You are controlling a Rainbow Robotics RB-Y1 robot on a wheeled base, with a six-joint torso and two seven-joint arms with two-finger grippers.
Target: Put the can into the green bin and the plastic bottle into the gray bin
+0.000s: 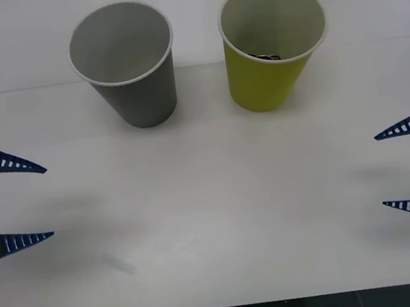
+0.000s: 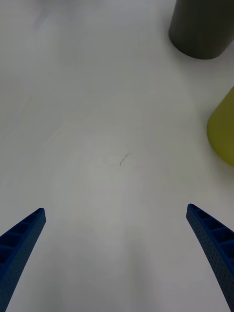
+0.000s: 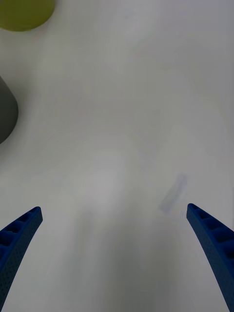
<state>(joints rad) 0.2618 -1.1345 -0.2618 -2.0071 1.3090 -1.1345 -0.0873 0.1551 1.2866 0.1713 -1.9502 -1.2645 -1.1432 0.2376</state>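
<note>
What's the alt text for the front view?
Two paper cups stand upright side by side at the back of a white table: the gray bin on the left, the green bin on the right with the can inside. The left gripper and right gripper sit open at the table's edges.

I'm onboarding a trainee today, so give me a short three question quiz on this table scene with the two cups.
1. True or false: the gray bin stands on the robot's left of the green bin.
2. Which bin holds a small dark object at its bottom? A) gray B) green
3. Fill in: the left pincer and right pincer are both ____, holding nothing.

Key: 1 true; 2 B; 3 open.
</note>
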